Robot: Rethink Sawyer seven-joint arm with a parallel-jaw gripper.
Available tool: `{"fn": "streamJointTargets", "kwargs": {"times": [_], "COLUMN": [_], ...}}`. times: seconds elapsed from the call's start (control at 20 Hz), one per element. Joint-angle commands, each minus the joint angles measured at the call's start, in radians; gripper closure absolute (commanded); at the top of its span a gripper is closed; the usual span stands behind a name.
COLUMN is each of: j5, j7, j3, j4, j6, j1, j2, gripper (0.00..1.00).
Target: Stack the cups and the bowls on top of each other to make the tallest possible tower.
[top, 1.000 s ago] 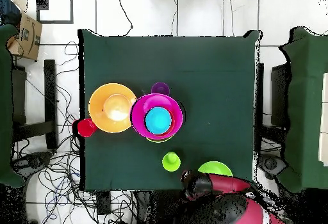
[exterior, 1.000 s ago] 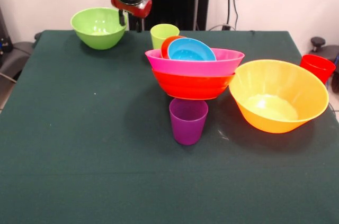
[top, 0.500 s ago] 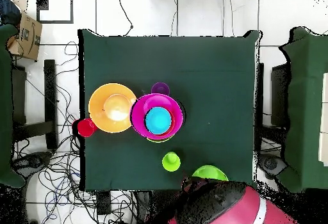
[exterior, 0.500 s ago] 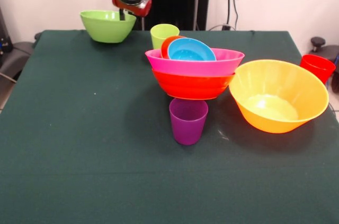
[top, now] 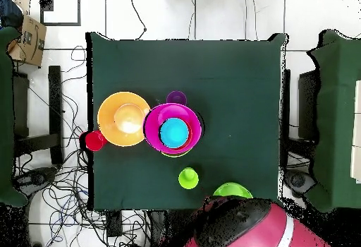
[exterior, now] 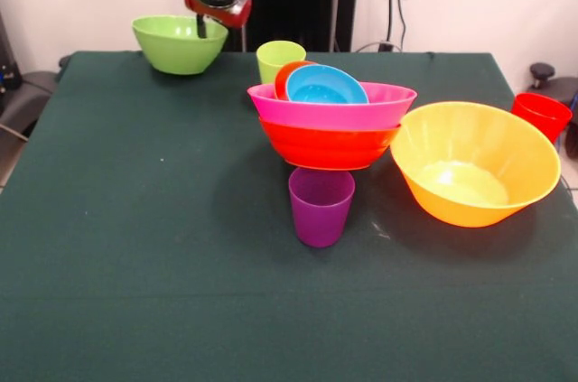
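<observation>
Nearest on the dark green surface [exterior: 135, 265]: a purple cup [exterior: 321, 206], upright, standing alone just in front of the tower. Behind it, the tower [exterior: 332, 125]: a red-orange bowl [exterior: 328, 147] at the base, a large pink bowl [exterior: 332, 107] nested in it, and a small blue bowl [exterior: 325, 86] lying tilted inside with an orange-red bowl's rim [exterior: 283, 78] showing beside it; a sliver of lime green peeps from under the stack in the overhead view. The wide bowls sit lowest, presumably to give the pile a steady footing. Beside the tower, a large orange bowl [exterior: 474, 165], open side up and leaning toward the viewer, not yet stacked. At the surface's edge past it, a red cup [exterior: 540, 116]. Just behind the tower, a lime green cup [exterior: 278, 60], upright. Farthest, by the pedestal: a lime green bowl [exterior: 179, 43], raised at the far edge, its rim at the claw [exterior: 206, 28], which is wide open, one finger inside the bowl. Judged: the bowl is not being held.
</observation>
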Motion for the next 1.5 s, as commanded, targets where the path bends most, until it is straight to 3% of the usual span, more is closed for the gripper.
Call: {"fn": "streamJointTargets", "kwargs": {"times": [0.05,0.65,0.7,1.3,1.5], "j5": [-0.054,-0.05,-0.048,-0.047,-0.049], "j7": [0.04,0.08,0.077,0.059,0.046], "j3": [0.054,-0.063,-0.065,-0.068,-0.022], "j4": [-0.195,-0.246,-0.247,-0.251,-0.224], "j6": [-0.136,-0.304,-0.31,-0.304,-0.248], "j1": [0.004,0.102,0.103,0.111,0.08], "j2": [0.07,0.127,0.129,0.129,0.073], "gripper": [0.0,0.0,1.0,1.0,1.0]}}
